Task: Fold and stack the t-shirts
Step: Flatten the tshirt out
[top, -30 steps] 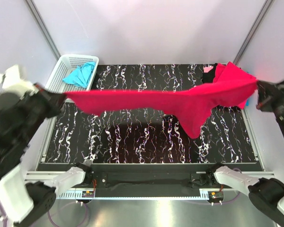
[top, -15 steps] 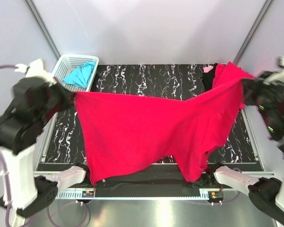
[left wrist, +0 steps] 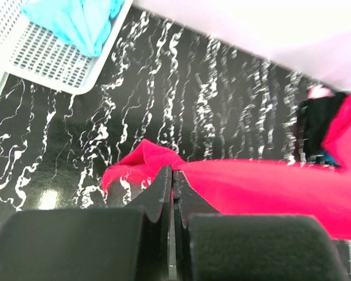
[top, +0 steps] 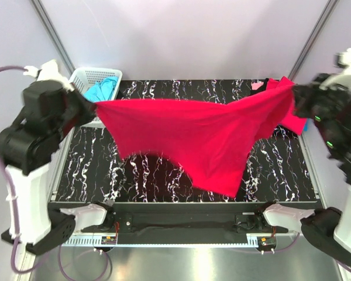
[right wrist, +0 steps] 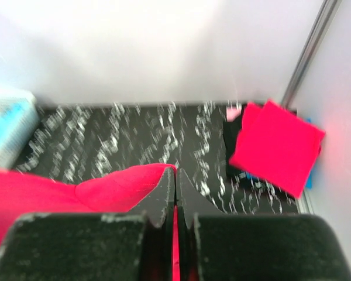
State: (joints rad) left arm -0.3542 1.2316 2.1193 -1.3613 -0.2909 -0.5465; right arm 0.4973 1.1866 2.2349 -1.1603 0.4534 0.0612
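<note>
Crimson t-shirts: two. One spread crimson t-shirt (top: 193, 137) in the air over the bench (top: 152, 175); one folded crimson t-shirt (right wrist: 278, 146) at the far right corner.

Turquoise t-shirt (left wrist: 76, 20): one seen, bunched in the basket.

White lattice basket (top: 82, 79): one, at the far left corner.

Black garment (right wrist: 234, 149): one, under the folded crimson.

Pink cloth (right wrist: 234, 111) and blue cloth (right wrist: 309, 170) in the same pile: one bit each, kind not readable.

Robot arms: two, left arm (top: 41, 117) and right arm (top: 333, 111).
</note>
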